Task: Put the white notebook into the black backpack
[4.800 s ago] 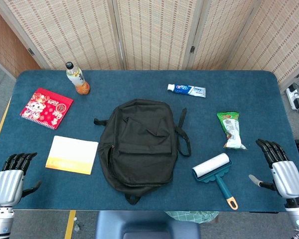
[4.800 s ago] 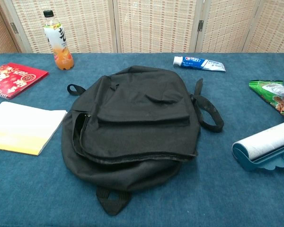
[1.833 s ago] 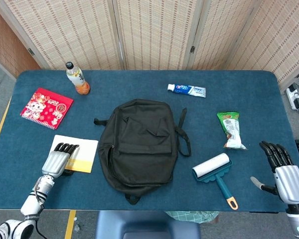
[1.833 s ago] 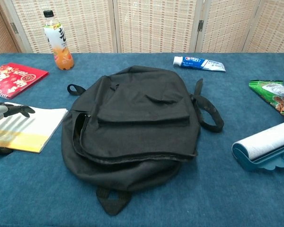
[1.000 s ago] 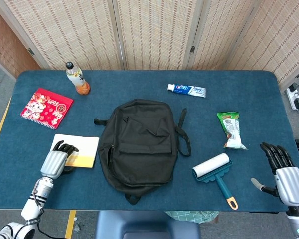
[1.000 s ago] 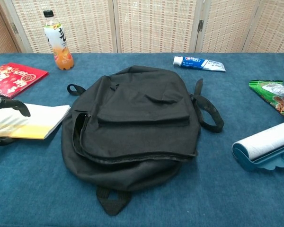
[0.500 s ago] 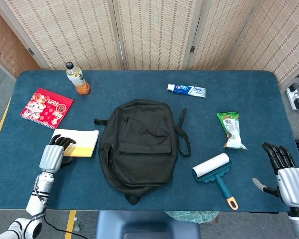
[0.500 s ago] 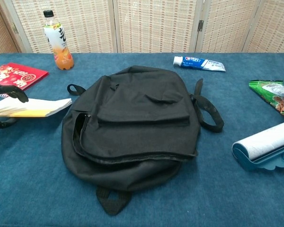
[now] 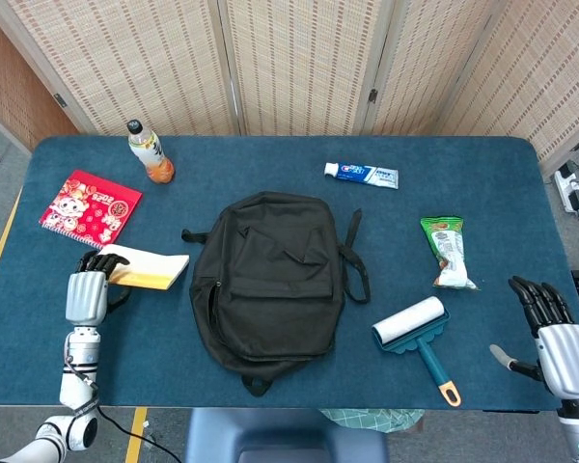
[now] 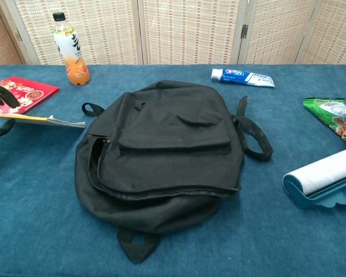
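My left hand [image 9: 87, 287] grips the left edge of the white notebook [image 9: 151, 270], which is lifted off the table and nearly level, just left of the black backpack [image 9: 268, 282]. In the chest view the notebook [image 10: 43, 119] shows edge-on, with my left hand [image 10: 0, 99] at the frame's left border. The backpack [image 10: 167, 156] lies flat mid-table, its side zipper [image 10: 93, 158] gaping on the notebook's side. My right hand [image 9: 555, 333] hovers open at the table's front right corner, holding nothing.
A red notebook [image 9: 90, 208] and an orange drink bottle [image 9: 151, 152] sit at the back left. A toothpaste tube [image 9: 361, 175] lies behind the backpack. A green snack bag [image 9: 447, 252] and a lint roller [image 9: 417, 333] lie to its right.
My left hand came in from the front left corner, took hold of the white notebook and lifted it off the table, tilting it flat. The right hand barely moved.
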Available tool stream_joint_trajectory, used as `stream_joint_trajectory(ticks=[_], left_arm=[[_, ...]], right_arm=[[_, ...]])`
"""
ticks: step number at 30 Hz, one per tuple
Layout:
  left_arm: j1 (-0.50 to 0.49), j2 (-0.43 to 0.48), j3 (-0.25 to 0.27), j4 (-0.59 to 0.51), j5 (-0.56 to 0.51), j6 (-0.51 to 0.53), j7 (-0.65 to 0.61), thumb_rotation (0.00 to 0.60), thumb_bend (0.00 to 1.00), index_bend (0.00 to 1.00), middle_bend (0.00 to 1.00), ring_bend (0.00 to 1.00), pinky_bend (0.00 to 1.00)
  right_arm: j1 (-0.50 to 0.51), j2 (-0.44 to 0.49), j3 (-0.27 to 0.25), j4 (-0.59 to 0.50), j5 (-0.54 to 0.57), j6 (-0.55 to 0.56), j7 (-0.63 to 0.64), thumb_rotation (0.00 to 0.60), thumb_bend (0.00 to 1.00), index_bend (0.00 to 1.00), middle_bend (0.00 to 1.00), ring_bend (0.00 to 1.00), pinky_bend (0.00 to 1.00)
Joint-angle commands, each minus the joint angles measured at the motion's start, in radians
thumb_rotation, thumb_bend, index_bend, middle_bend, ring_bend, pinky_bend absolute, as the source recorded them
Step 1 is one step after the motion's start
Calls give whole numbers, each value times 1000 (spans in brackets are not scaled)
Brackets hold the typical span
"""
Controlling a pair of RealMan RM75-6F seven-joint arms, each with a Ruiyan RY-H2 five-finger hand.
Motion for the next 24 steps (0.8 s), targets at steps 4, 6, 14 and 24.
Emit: stream_joint_trajectory(ticks=[4,6,14,24], left_arm=[[-1,-21,-14,34,-9,29,-25,600,372,468,423,360,229],[0,-25,-14,43,-9,38,-28,600,359,491,429,364,230],[2,-37,-12,73,-9,50,-41,600,347,592,483,390,231],[15,-46,9,116,5,69,-57,600,434,692,529,431,252]], right_arm=[[0,-2,2,5,7,-5,3,600,199,31,121,109,68],[1,-2,2,7,8,-6,4,600,199,31,121,109,68],[1,-3,4,11,11,-8,4,600,199,31,121,108,68],[0,-2,4,9,6,-6,1,600,198,31,122,109,68]])
